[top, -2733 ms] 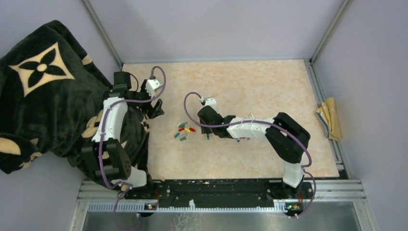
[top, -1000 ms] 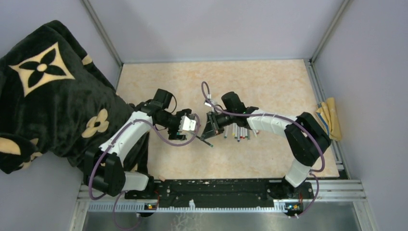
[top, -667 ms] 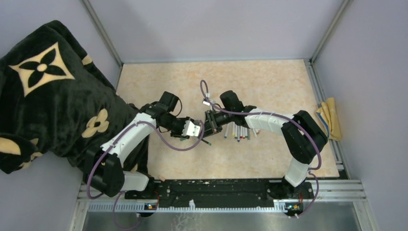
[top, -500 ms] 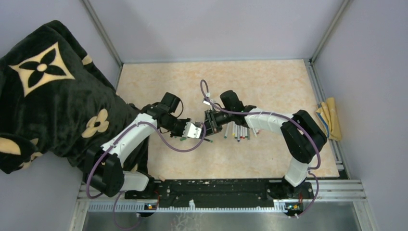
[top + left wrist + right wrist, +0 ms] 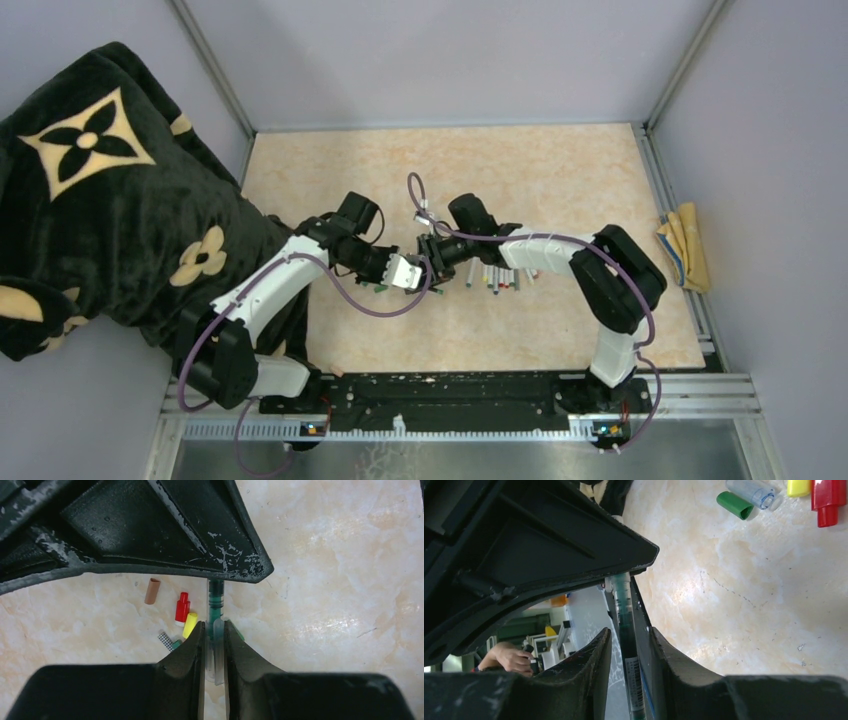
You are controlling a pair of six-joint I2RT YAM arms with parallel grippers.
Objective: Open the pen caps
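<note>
A black plush blanket (image 5: pixel 90 190) with cream flower motifs fills the left side of the overhead view, its edge lying over the left border of the marbled beige table (image 5: pixel 520 170). At the table's far right edge sits a folded yellow cloth (image 5: pixel 684 246).

The two arms meet nose to nose just left of centre. The left gripper (image 5: pixel 407 272) and the right gripper (image 5: pixel 432 258) face each other almost touching, with one green pen (image 5: pixel 215 605) running between them. The left gripper's fingers (image 5: pixel 187 650) are pressed narrow on the pen's translucent end — whether that end is its cap cannot be told. In the right wrist view the right gripper's fingers (image 5: pixel 591 670) stand a little apart, the barrel lying between them with a thin gap showing on the left.

A row of pens (image 5: pixel 495 279) lies side by side on the table just right of the grippers.

Loose on the table below the left gripper lie a brown cap (image 5: pixel 152 590), a red cap (image 5: pixel 182 608) and a yellow cap (image 5: pixel 189 625) — the red and yellow touching. At the upper right of the right wrist view a green cap (image 5: pixel 732 504) lies beside a clear cap (image 5: pixel 756 492).
</note>
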